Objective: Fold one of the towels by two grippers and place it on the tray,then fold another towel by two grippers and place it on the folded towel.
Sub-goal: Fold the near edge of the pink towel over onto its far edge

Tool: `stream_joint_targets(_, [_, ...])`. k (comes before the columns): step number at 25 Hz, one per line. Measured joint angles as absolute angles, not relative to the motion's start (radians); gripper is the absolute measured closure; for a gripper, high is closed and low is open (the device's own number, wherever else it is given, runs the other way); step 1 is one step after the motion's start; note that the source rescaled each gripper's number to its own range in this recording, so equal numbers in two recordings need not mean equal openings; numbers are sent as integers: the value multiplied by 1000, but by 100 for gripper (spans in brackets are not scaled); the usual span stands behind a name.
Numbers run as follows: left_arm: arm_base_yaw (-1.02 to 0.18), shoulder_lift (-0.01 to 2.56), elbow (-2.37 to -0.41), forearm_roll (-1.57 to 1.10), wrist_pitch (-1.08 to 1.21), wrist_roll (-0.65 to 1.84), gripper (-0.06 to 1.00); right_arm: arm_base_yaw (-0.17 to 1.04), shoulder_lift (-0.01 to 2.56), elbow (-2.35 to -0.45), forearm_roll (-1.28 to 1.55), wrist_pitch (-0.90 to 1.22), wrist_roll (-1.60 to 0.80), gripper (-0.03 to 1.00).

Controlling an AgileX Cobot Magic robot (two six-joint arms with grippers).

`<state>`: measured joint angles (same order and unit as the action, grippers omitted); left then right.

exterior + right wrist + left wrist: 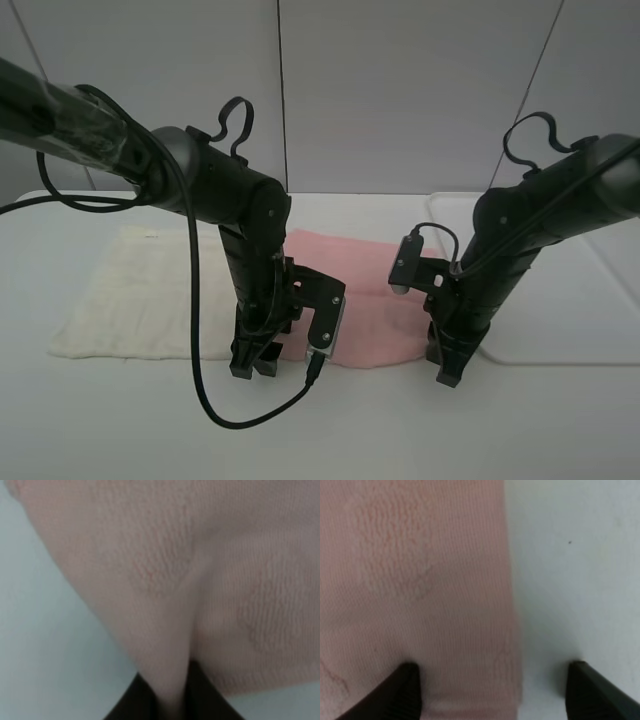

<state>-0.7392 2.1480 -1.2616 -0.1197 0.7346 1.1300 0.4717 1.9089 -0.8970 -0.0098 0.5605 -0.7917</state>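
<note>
The pink towel (372, 300) lies flat mid-table, and the cream-white towel (140, 295) lies spread out to its left. My left gripper (254, 366) points down at the pink towel's near left corner. In the left wrist view this gripper (495, 695) is open, one finger (402, 692) over the pink towel (420, 590) and the other over bare table, so the cloth's edge runs between them. My right gripper (449, 374) stands at the near right corner. In the right wrist view it (172, 697) is shut on a pinched ridge of the pink towel (165, 580). The white tray (590, 300) sits at the right.
The white table (120, 420) runs along the front. A black cable (200, 390) loops from the left arm down onto the table in front of the towels. The tray's near rim (560, 358) lies just right of the right gripper. A grey wall stands behind.
</note>
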Motion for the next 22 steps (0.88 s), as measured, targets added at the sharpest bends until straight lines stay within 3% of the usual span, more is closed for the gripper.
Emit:
stream_joint_targets(7, [-739, 2148, -1262, -120, 735, 1130, 21, 472, 1909, -897, -9, 561, -792, 96])
stream_joint_targets(14, [-738, 2151, -1265, -110, 708, 1131, 88, 472, 1909, -897, -9, 561, -792, 96])
stream_joint_targets(22, [-738, 2150, -1265, -111, 710, 1130, 93, 472, 1909, -901, -9, 570, -792, 96])
